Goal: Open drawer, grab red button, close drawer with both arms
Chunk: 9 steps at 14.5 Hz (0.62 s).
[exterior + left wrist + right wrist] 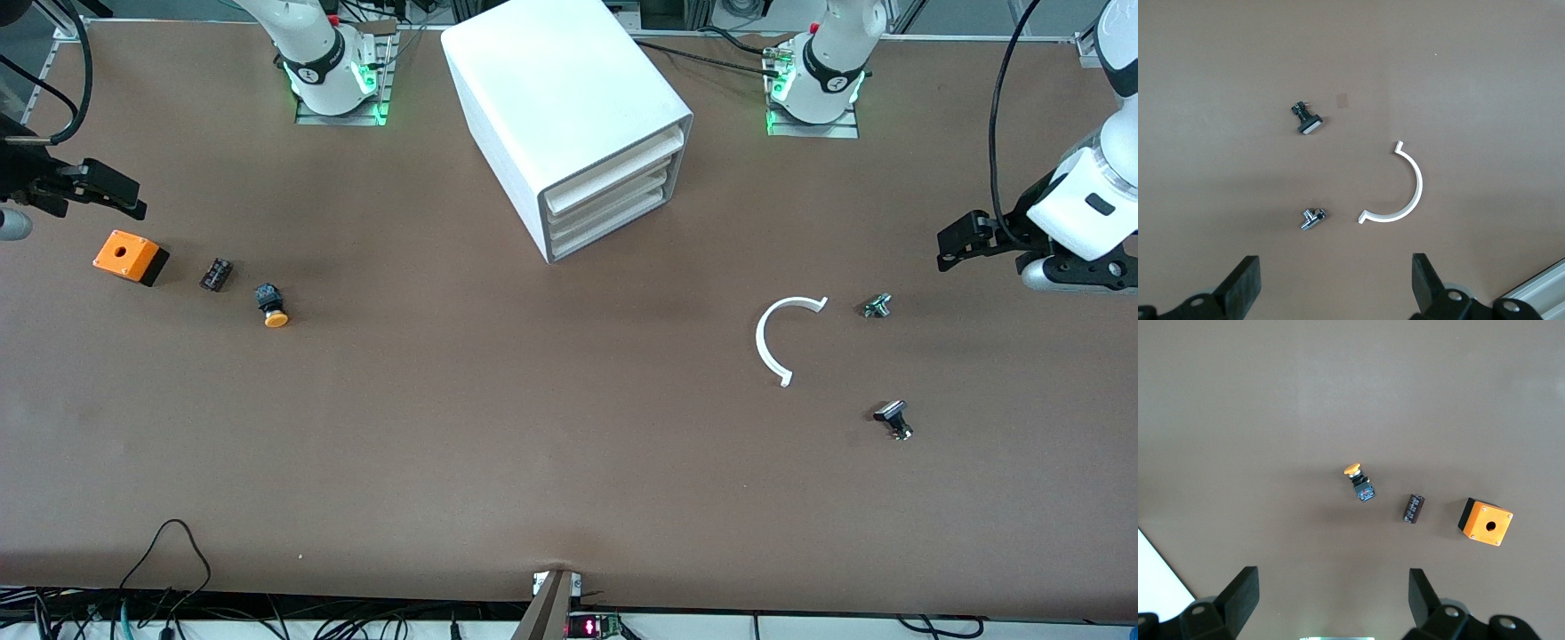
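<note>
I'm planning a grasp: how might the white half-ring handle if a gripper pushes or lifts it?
The white half-ring looks thin and plastic, so probably light and likely to slide on the smooth table rather than tip. It lies flat, so rolling seems unlikely. Its open shape with small end tabs may flex a little if squeezed across.

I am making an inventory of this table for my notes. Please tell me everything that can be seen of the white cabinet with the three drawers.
The boxy white plastic cabinet stands on the brown table between the two arm bases, turned at an angle. Its smooth top and one plain side show. Three wide, shallow cream-fronted drawers are stacked in its open face, all pushed in. No handle can be made out. Only the table touches it; both grippers are well away.
</note>
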### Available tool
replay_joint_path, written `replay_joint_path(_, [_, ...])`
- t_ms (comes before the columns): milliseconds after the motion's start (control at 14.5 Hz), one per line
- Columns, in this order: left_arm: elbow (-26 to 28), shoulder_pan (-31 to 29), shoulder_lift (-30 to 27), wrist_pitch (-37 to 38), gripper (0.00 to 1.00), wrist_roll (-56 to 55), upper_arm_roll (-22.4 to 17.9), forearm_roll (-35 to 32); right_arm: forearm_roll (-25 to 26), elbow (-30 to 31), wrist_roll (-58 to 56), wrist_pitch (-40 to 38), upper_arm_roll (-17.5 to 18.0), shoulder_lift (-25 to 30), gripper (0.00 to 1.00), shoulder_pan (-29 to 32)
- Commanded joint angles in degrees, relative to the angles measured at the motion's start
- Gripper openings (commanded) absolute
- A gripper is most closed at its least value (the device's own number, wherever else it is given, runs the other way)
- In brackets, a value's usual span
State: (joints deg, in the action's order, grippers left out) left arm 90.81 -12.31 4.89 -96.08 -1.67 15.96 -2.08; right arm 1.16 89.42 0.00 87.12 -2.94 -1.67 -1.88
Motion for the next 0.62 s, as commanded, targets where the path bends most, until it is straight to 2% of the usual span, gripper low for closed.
replay_joint_path(0, [-1.8, 0.4, 1.0, 1.2, 1.00, 0.4, 0.1, 1.0, -0.2, -0.7, 0.4, -0.7, 0.2, 0.3, 0.99, -0.2])
replay_joint_path(551, [-1.1, 1.4, 3.1, 0.9, 1.00, 1.5, -0.1, 1.9, 0.1, -0.7, 0.4, -0.4, 0.1, -1.0, 0.99, -0.2])
